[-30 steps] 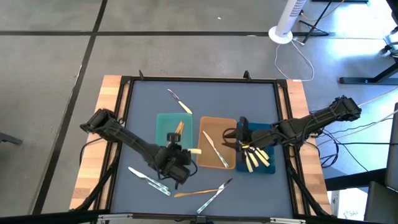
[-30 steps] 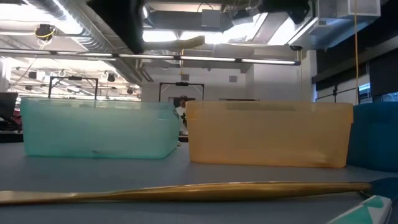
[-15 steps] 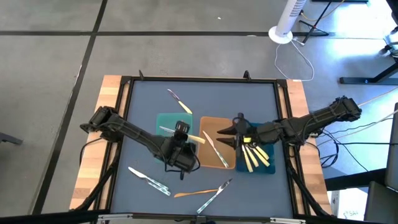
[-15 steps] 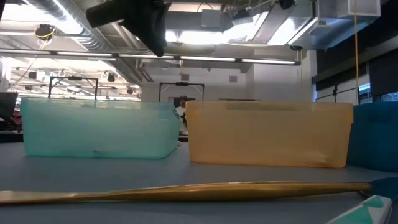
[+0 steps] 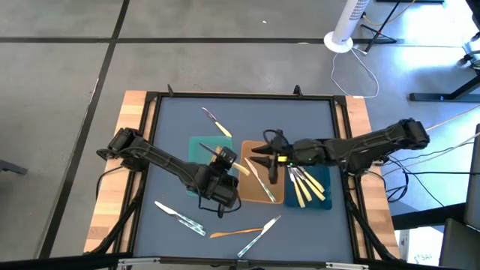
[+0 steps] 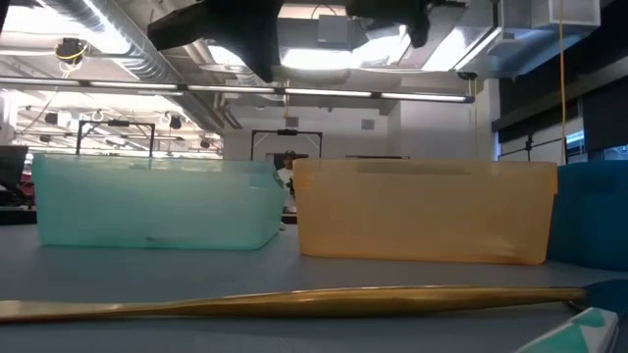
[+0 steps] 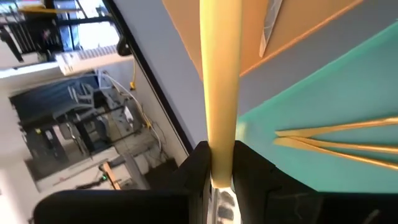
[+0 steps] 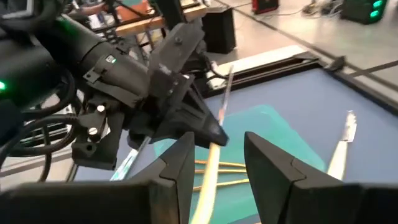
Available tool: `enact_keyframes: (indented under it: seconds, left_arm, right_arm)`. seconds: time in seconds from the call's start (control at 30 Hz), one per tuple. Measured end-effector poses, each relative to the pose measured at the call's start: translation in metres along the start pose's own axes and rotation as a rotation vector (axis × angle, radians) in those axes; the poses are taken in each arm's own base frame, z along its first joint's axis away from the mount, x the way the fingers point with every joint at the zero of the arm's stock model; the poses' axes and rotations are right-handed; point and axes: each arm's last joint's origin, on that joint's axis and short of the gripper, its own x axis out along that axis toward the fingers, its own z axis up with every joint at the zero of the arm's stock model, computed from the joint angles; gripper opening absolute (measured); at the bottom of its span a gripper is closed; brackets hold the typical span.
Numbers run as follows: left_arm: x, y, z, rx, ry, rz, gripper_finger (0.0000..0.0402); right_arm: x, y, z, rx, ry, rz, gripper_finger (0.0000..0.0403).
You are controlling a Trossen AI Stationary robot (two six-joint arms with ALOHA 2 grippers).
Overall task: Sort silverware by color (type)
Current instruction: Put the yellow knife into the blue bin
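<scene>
High view, centre of frame: the left gripper has its fingers clenched on a yellow-handled utensil whose long axis points right toward the right gripper, which hovers over the tan tray with fingers partly open and nothing between them. Nearer of the two arms, the left already carries it. I count three trays, about four yellow-handled pieces in the dark-blue tray, three gold ones in the teal tray, and roughly five utensils loose on the tabletop.

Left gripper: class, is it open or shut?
Shut: in the left wrist view the left gripper clamps the yellow-handled utensil by its handle.
</scene>
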Motion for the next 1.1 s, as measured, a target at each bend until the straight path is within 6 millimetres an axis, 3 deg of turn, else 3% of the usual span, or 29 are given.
enact_keyframes:
  seconds: [0.37,1.1]
  left_arm:
    - [0.0,0.006,0.009,0.013,-0.048,0.084,0.0045]
    - [-0.001,0.01,0.015,-0.053,-0.072,0.141,0.0045]
  right_arm:
    - [0.022,0.0,-0.019,0.043,0.041,-0.047,0.0124]
    - [0.027,-0.001,-0.025,0.032,0.056,-0.087,0.0124]
